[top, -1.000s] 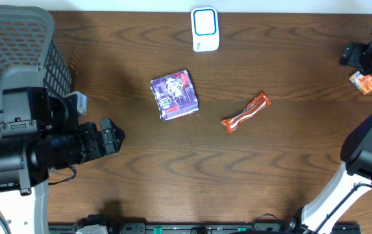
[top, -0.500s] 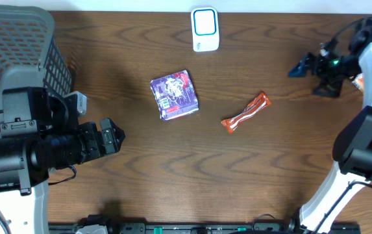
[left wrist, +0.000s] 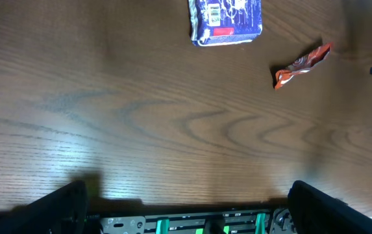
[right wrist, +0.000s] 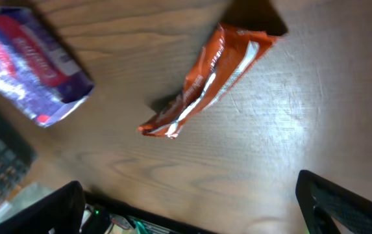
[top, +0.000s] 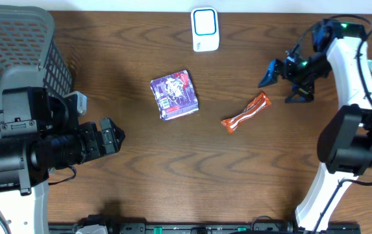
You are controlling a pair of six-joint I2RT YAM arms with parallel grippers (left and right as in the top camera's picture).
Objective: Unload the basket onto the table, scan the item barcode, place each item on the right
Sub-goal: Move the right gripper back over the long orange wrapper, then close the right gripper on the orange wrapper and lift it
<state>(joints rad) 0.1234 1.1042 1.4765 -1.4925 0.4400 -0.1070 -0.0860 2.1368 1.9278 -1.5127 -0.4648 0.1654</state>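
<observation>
Inventory of the table [top: 173, 185], dark wood grain, as we find it:

1. Left gripper [top: 115, 136]. We note it low on the left side, beside the basket, its jaws spread wide with nothing between them. In the left wrist view its fingers [left wrist: 56, 211] sit in the two bottom corners, far apart, over bare wood.

2. Right gripper [top: 280, 83]. We place it on the right half of the table, just up and right of the orange wrapper. Its jaws are parted wide and hold nothing. In the right wrist view its fingers [right wrist: 345, 205] frame the lower corners, and the wrapper lies on the wood beyond them, untouched.

3. Orange wrapper [top: 246, 112]. A long, crinkled packet lying flat and slantwise, right of centre.

4. Purple packet [top: 174, 95]. A squarish pouch lying flat near the centre, slightly turned, well apart from both grippers. We see a barcode [left wrist: 215, 13] facing up on it in the left wrist view.

5. White scanner [top: 205, 29]. A small unit with a blue-rimmed window, at the far edge, centre.

6. Basket [top: 17, 45]. Grey mesh, at the far left corner.
</observation>
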